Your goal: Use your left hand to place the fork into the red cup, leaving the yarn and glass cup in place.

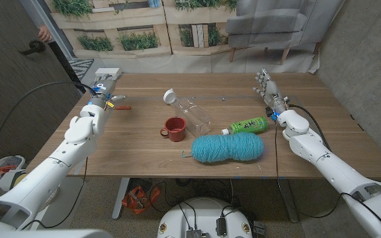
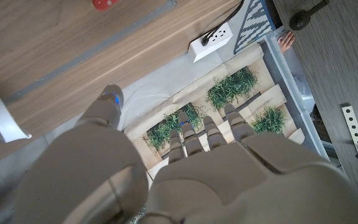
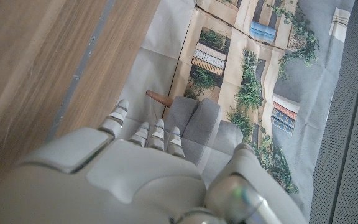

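The left hand (image 1: 102, 90) is at the far left part of the wooden table (image 1: 144, 155), its fingers pointing away from the robot toward the table's back edge; in the left wrist view the same hand (image 2: 166, 168) shows from behind with fingers (image 2: 194, 134) straight and close together and nothing seen between them, though from the head view I cannot tell for certain whether it touches anything. Just beside it, on the side toward the table's middle, lies the fork (image 1: 118, 106), a small thing with a reddish handle, flat on the wood and too small to make out in detail; whether the hand touches it cannot be told. A white power strip (image 1: 108, 72) sits at the back left corner, near the fingertips. The right hand (image 1: 268, 87) is at the far right part of the table, fingers level and slightly spread, holding nothing; the right wrist view shows its back (image 3: 135, 174) with the fingers extended. Toward the middle of the table the red cup (image 1: 174, 128) stands upright with its handle toward the robot's left. Just behind it and to its right lies a clear glass cup (image 1: 192, 112) on its side, with a white lid (image 1: 170, 96) at its far end. A green bottle (image 1: 248, 125) lies on its side nearer the right arm, and the teal yarn (image 1: 228, 148) lies in front of it, close to the red cup. A person's hand (image 1: 43, 33) shows at a door handle beyond the table's left corner.
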